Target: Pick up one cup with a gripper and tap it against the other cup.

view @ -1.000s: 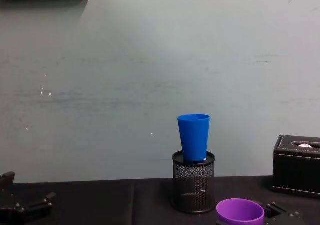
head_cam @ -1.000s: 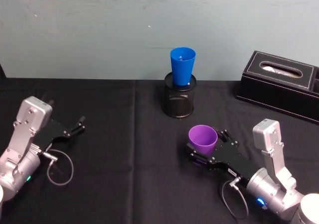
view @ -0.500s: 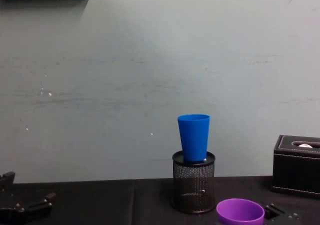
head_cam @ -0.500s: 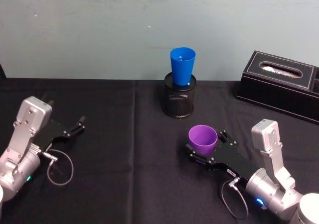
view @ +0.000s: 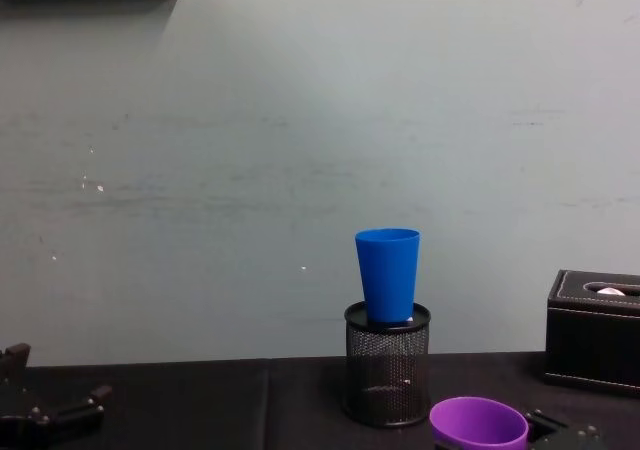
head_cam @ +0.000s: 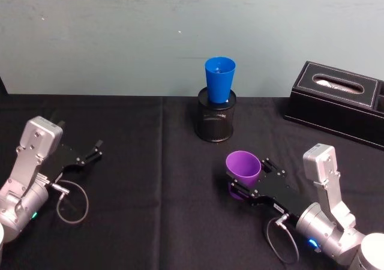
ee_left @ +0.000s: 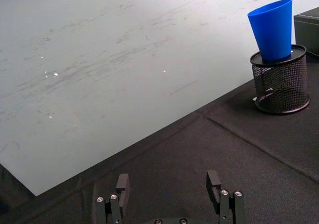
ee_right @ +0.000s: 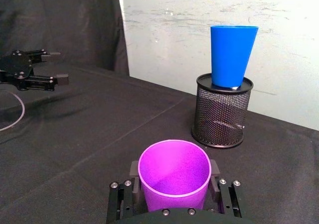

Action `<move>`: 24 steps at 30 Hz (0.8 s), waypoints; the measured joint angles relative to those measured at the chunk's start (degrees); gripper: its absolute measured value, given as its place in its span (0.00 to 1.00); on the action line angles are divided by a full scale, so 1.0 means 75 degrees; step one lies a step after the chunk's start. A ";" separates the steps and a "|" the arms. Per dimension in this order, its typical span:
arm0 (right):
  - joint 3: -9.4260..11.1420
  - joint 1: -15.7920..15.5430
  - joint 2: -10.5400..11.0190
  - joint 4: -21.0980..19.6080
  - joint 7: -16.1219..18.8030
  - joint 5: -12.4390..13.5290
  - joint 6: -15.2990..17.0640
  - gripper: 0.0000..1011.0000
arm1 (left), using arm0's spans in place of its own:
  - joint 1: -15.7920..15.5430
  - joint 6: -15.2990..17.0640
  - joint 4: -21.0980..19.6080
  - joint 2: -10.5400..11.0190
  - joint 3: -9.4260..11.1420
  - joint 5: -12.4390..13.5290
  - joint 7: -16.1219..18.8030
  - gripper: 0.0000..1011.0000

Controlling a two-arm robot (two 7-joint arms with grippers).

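The short purple cup (head_cam: 243, 166) sits upright between the jaws of my right gripper (head_cam: 247, 175), which is closing on its lower wall, low over the black cloth. The right wrist view shows the purple cup (ee_right: 174, 173) in the open right gripper (ee_right: 174, 186), with black fingers (ee_right: 215, 180) on both sides. The taller blue cup (head_cam: 219, 80) stands on a black mesh pen holder (head_cam: 215, 124) at the table's back, beyond the purple cup and apart from it. My left gripper (head_cam: 96, 149) rests open at the far left, holding nothing.
A black tissue box (head_cam: 339, 101) stands at the back right near the wall. The black tablecloth (head_cam: 156, 180) stretches bare between the two arms. A grey cable loops beside the left arm (head_cam: 72, 201).
The right gripper has begun to close on the purple cup. The left arm and the blue cup have not moved.
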 joint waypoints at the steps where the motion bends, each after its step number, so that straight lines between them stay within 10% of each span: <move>1: 0.0000 0.0000 0.0001 -0.0001 -0.0001 0.0000 0.0000 0.78 | 0.0000 0.0000 0.0000 0.0000 0.0000 0.0000 0.0000 1.00; 24: 0.0032 -0.0029 0.0012 -0.0072 -0.0007 0.0060 0.0026 0.73 | 0.0000 0.0000 0.0000 0.0000 0.0000 0.0000 0.0000 1.00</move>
